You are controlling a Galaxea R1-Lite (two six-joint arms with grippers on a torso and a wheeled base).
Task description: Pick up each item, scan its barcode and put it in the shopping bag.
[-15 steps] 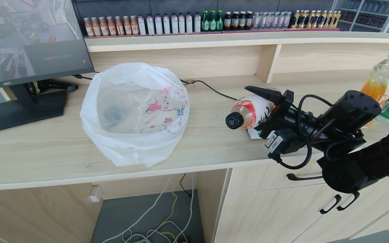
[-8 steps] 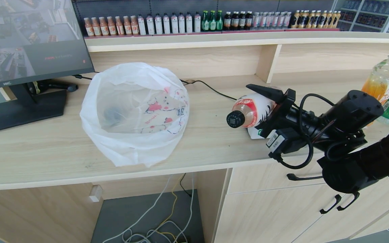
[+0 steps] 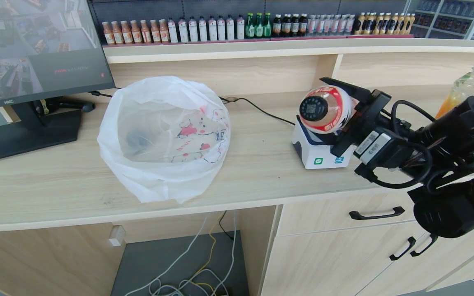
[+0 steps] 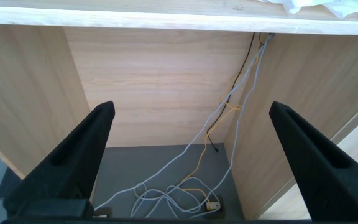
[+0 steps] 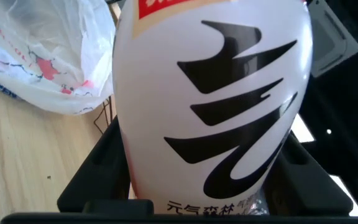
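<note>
Right hand (image 3: 336, 115): clamped on bottle (image 3: 325, 109), just above scanner (image 3: 317, 155), toward counter's (image 3: 56, 181) right end. Long axis near level, cap facing front edge. Bag (image 3: 163, 135): leftward, mid-counter, well apart. Left hand (image 4: 191, 111): spread wide, below counter's front edge.

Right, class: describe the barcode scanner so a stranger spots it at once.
On the wooden counter, look right of the white shopping bag. The scanner is the small white box under the bottle in the right gripper. Unlike nearby bottles, it is squat and square-edged.
</note>
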